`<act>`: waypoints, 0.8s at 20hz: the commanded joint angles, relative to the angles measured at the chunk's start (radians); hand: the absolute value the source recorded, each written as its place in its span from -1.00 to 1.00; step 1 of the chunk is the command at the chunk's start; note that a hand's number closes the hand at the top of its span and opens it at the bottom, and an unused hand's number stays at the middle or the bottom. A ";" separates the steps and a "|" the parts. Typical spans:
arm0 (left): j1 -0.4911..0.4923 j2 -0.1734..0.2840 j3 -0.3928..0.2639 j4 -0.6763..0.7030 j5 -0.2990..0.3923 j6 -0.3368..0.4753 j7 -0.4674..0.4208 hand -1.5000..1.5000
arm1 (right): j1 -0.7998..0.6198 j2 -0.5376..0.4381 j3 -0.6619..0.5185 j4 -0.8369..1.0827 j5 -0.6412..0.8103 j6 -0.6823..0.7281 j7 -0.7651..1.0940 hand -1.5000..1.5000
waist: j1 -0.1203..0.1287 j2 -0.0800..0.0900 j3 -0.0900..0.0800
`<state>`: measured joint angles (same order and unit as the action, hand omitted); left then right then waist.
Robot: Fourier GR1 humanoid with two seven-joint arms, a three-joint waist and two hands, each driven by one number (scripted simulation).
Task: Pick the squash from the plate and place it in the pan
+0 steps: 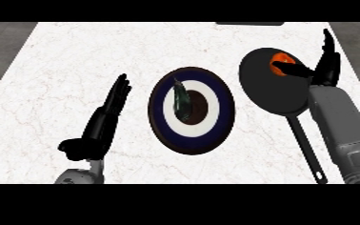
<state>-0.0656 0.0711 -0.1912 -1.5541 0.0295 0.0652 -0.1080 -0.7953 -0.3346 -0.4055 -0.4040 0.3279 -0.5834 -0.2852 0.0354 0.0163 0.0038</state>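
Head view. White marbled table (84,52). Centre: round plate (219,119), dark blue rim, white ring, dark middle, bearing a long, smooth dark green vegetable. Right: black pan (271,93), handle running toward the lower right edge. Orange squash (282,58) lay in the pan's far part, just beside the right hand (325,64), whose thumb reached across it; fingers straight, apart, clamped on nothing. Left hand (107,117) rested left of the plate, fingers straight, together, holding nothing, well apart from the squash.
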 commanded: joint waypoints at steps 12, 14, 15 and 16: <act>0.084 0.027 0.023 -0.098 0.001 -0.011 0.046 0.00 | 0.328 0.025 -0.045 -0.264 -0.250 0.501 -0.226 -1.00 | -0.045 -0.023 -0.005; 0.033 0.000 0.033 -0.030 -0.002 -0.001 0.032 0.00 | 0.407 -0.017 -0.049 -0.327 -0.281 0.581 -0.233 -1.00 | -0.050 -0.021 -0.004; 0.055 0.019 0.045 -0.062 0.018 -0.021 0.058 0.00 | 0.458 0.008 -0.024 -0.440 -0.285 0.568 -0.163 -1.00 | -0.052 -0.023 -0.005; 0.074 0.002 0.020 -0.031 -0.024 -0.009 -0.006 0.00 | 0.476 0.010 -0.012 -0.485 -0.288 0.564 -0.165 -1.00 | -0.046 -0.021 -0.005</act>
<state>-0.0132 0.0840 -0.1591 -1.5973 0.0328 0.0515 -0.0848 -0.4363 -0.3346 -0.4519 -0.7213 0.0680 -0.0776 -0.4767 -0.0098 -0.0042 -0.0004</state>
